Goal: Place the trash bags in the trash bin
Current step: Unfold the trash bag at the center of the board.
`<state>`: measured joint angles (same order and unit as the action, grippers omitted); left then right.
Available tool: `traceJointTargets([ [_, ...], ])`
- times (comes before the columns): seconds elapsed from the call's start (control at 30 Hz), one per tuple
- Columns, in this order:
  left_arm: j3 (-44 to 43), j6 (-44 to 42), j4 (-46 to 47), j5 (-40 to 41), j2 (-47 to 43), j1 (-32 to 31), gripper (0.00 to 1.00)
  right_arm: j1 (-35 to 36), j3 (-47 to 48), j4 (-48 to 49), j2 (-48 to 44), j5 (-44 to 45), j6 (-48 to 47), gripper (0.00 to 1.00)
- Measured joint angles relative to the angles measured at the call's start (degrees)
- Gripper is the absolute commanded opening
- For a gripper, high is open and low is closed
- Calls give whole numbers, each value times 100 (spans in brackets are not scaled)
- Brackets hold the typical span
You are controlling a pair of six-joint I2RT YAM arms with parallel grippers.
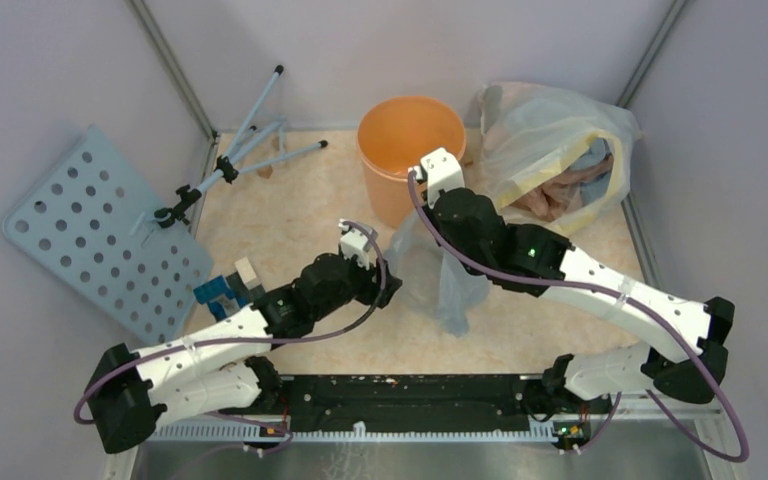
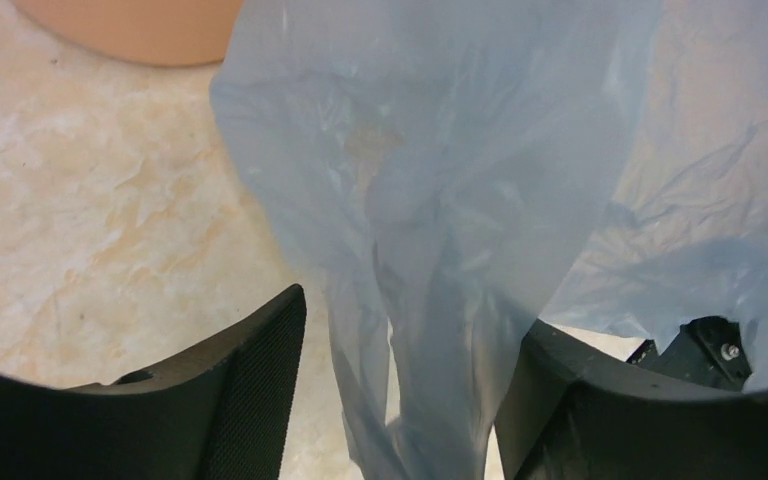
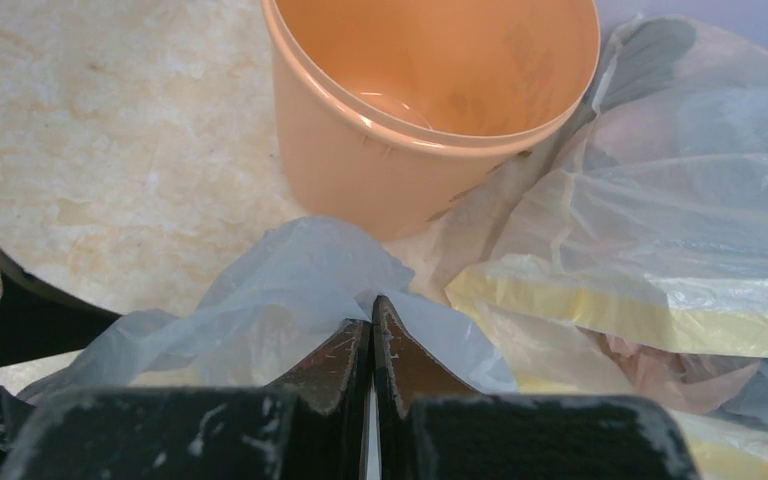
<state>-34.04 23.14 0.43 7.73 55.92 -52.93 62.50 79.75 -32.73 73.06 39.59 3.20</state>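
The orange trash bin (image 1: pixel 410 145) stands upright at the back middle, and its inside looks empty in the right wrist view (image 3: pixel 430 90). A grey-bluish trash bag (image 1: pixel 438 280) hangs just in front of the bin. My right gripper (image 3: pixel 371 305) is shut on the bag's top edge (image 3: pixel 290 265) and holds it up. My left gripper (image 2: pixel 400 340) is open, its two fingers on either side of the hanging bag (image 2: pixel 430 230), not closed on it. In the top view the left gripper (image 1: pixel 385 285) sits at the bag's left side.
A big clear bag with yellow edges (image 1: pixel 560 150), full of cloth, lies right of the bin but doesn't touch it. A pale blue perforated board (image 1: pixel 100 235) and a small tripod (image 1: pixel 230 160) lie at the back left. Grey walls enclose the table.
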Motion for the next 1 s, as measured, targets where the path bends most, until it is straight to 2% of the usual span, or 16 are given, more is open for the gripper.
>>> traceJointTargets([
  [0.07, 133, -4, -63, 13, -138, -4, 55, 0, -74, 15, -66, 26, 0, 0],
  [0.23, 192, -24, -175, 61, -472, -4, 12, 0, -251, 33, -192, 72, 2, 0],
  [0.3, 192, -52, -201, 87, -590, -4, 0, 0, -286, 33, -225, 85, 2, 0],
  [0.37, 190, -109, -227, 101, -702, -4, 0, 0, -328, 35, -273, 90, 2, 0],
  [0.4, 190, -146, -251, 111, -750, -4, 0, 0, -356, 33, -299, 92, 2, 5],
  [0.43, 186, -208, -302, 125, -822, -4, 0, 0, -407, 46, -350, 90, 4, 16],
  [0.5, 144, -264, -437, 146, -905, -4, 0, 2, -503, 50, -442, 92, 9, 48],
  [0.57, -15, -363, -699, 162, -970, -4, 0, 2, -638, 55, -568, 90, 2, 69],
  [0.6, -160, -407, -876, 149, -988, -4, 0, 2, -713, 50, -643, 92, -4, 76],
  [0.7, -688, -540, -1307, 11, -1049, -7, 0, 2, -929, 46, -861, 111, 22, 82],
  [0.83, -1419, -632, -1709, -219, -1189, -4, 6, 2, -1318, 33, -1178, 177, 20, 84],
  [1.0, -2033, -656, -1971, -415, -1305, -7, 4, 0, -1801, 28, -1508, 365, 70, 84],
])
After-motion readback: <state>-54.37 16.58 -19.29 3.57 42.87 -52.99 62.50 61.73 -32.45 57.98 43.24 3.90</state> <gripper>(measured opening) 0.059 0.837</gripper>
